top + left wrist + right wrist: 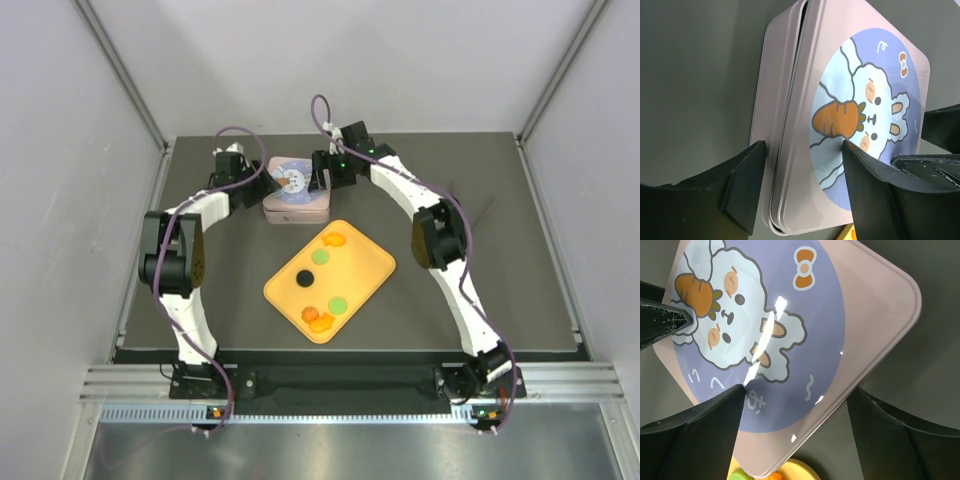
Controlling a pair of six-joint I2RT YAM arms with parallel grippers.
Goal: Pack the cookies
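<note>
Table (500, 200): yellow tray (372, 268) sat mid-desk, lidded tin (297, 202) behind it toward the far edge. Left gripper (800, 150) and right gripper (799, 391) were spread wide, straddling opposite tin edges, grasping nothing. Cookies (320, 257) lay loose on the tray. Risk: an uneven pinch could skid the tin into the tray and scatter them.

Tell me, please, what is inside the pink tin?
Nothing inside shows: the rabbit-printed lid covers the pink tin. The cookies in view lie outside, on the yellow tray.
</note>
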